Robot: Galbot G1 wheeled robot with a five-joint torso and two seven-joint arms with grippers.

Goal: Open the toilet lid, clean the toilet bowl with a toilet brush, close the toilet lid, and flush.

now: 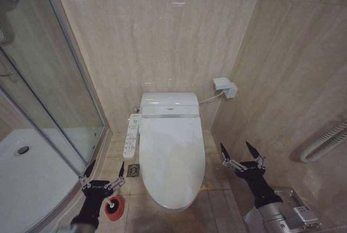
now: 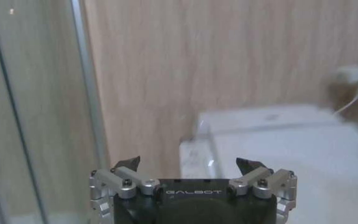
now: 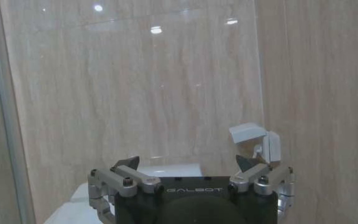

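One toilet stood against the far wall, its toilet lid [image 1: 172, 160] down and flat over the bowl. One toilet brush [image 1: 114, 207] sat upright in its red holder on the floor, near left of the toilet. Two grippers were present. The left gripper [image 1: 104, 170] hovered just above the brush, jaws released, grasping nothing. The right gripper [image 1: 239, 151] hung to the right of the toilet, jaws likewise released and empty. One button panel [image 1: 130, 137] ran along the toilet's left side.
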